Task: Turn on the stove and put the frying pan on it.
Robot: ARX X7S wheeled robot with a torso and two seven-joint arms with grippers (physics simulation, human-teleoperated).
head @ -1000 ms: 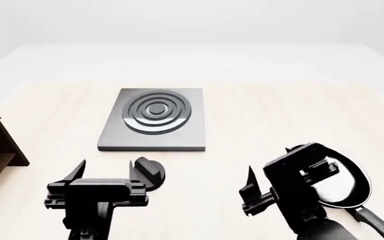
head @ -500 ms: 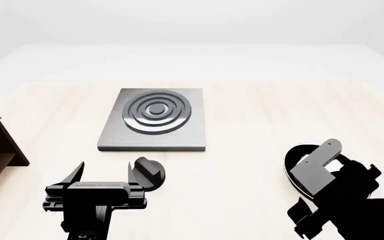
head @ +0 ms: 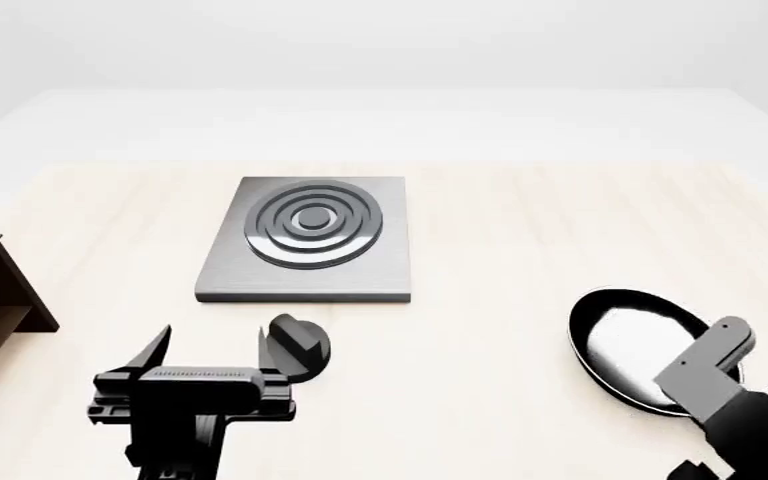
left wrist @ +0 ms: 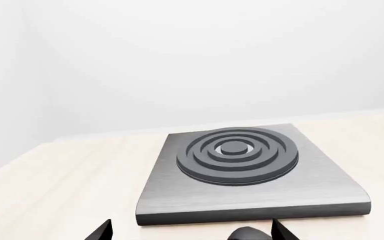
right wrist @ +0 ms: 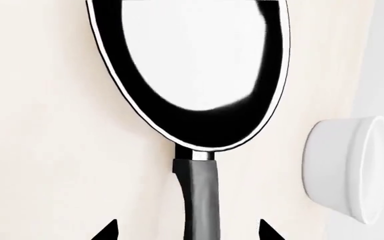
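Ahead of the right gripper [right wrist: 186, 232]: a black frying pan [right wrist: 190, 65] with a pale, mirror-like inside, flat on the light wooden table [right wrist: 45, 165]. Long black handle running back between the two fingertips [right wrist: 106, 233], jaws spread wide, neither tip touching it. Off to one side, a white round bowl [right wrist: 347, 167], apart from the pan.

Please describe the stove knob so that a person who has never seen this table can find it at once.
Find the stove, the flat grey slab with dark rings in the middle of the pale wooden table. Just in front of its near edge stands the knob, apart from the slab and beside the left gripper. It is small, round and black, with a raised ridge, unlike the larger shiny frying pan.
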